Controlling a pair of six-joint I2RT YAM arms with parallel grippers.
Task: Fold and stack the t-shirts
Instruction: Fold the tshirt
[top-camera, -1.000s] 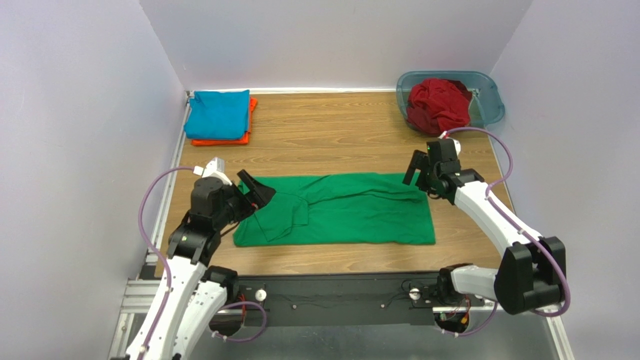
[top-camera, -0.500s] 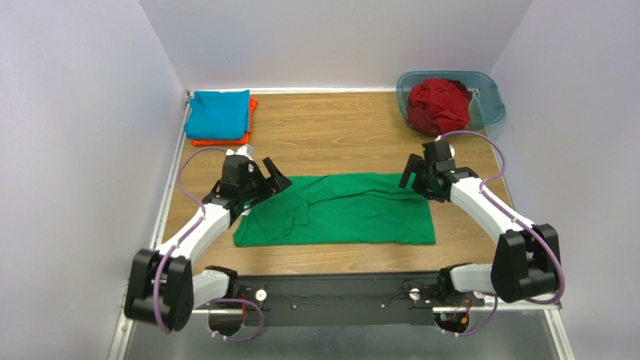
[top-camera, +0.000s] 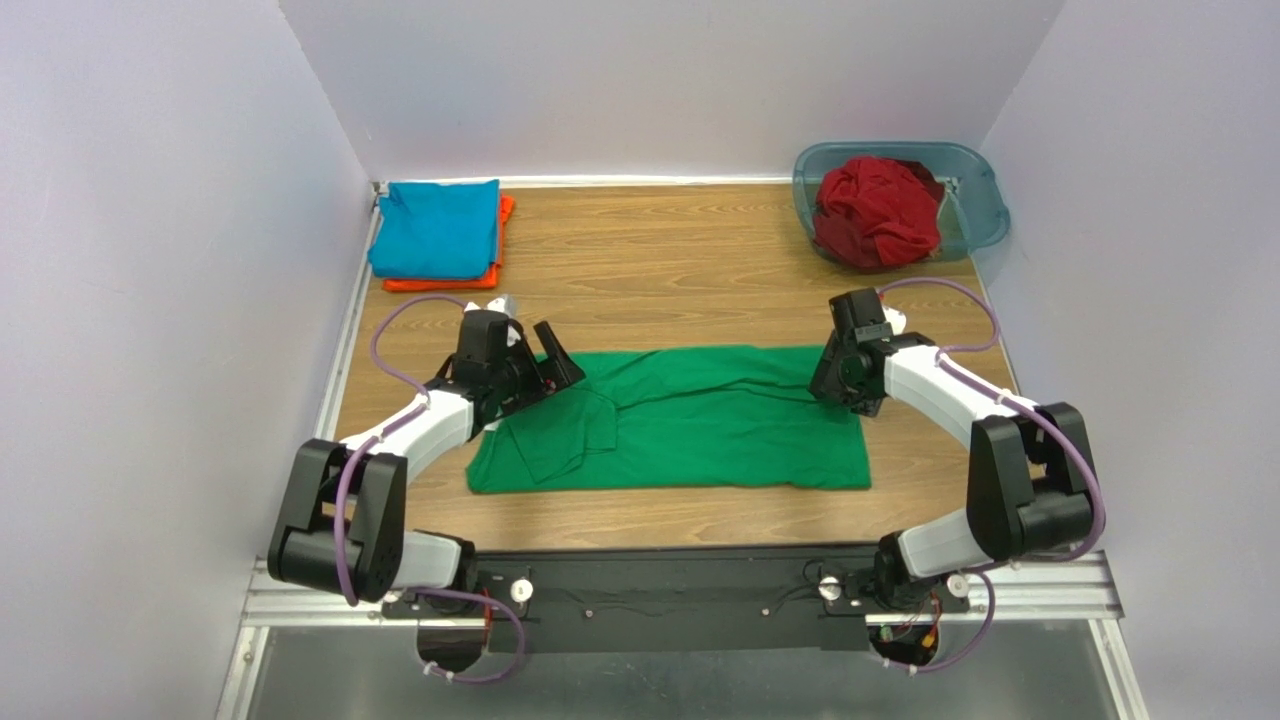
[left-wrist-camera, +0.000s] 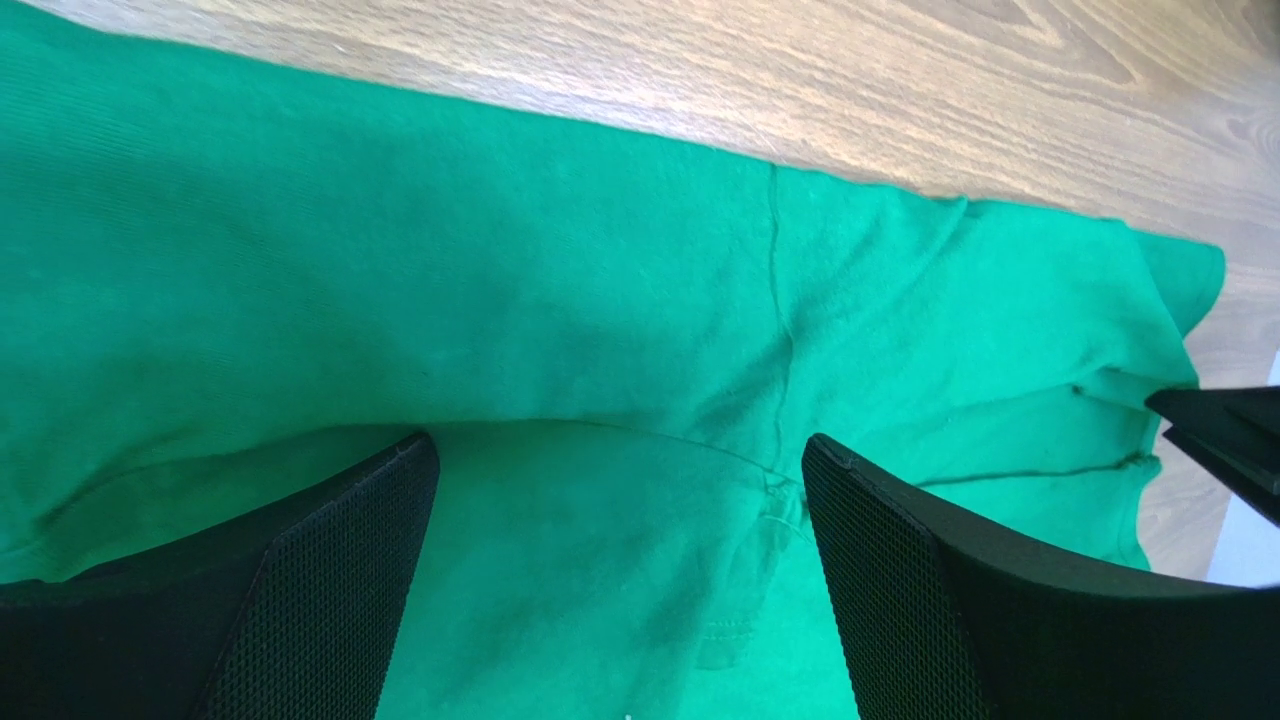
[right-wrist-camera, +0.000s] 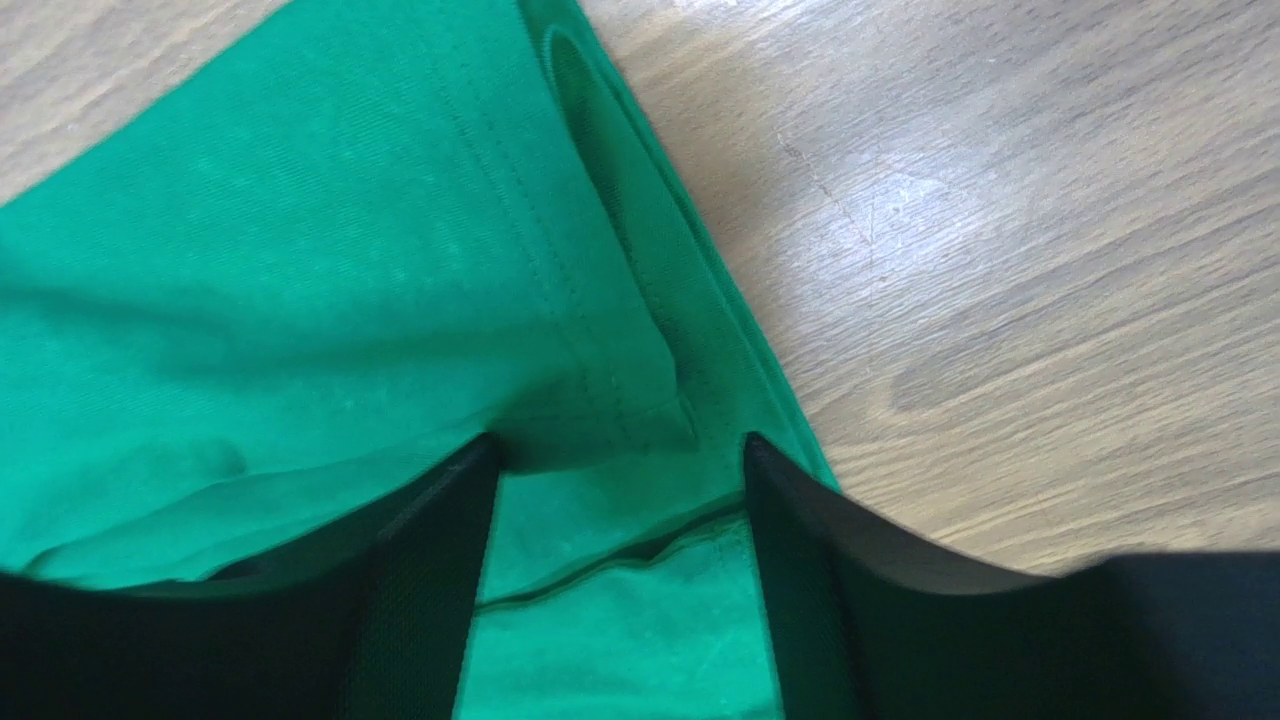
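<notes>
At the middle of my work area, a bright green cotton t-shirt (top-camera: 676, 420) lies flat as a long band across the wooden tabletop (top-camera: 676, 285). Its sides appear folded in, but its length is not yet doubled over. My left gripper (left-wrist-camera: 616, 585) hangs wide open over the shirt's left end, both fingers low over the cloth and holding nothing. My right gripper (right-wrist-camera: 616, 585) sits at the shirt's far right corner, its jaws standing apart astride a stitched hem; I see no pinch on the fabric. Behind, at the far left corner, a folded teal-blue t-shirt (top-camera: 436, 228) rests on a folded orange t-shirt (top-camera: 451, 282), the start of the stack. At the far right, a dark red t-shirt (top-camera: 876, 210) lies crumpled in a translucent blue-grey plastic tub (top-camera: 974, 203), not yet unpacked. By my reckoning the job stands about halfway: two shirts are folded and stacked, and the green one is mid-fold and due to join the pile. The red one has yet to be pulled out, spread, folded and stacked.
</notes>
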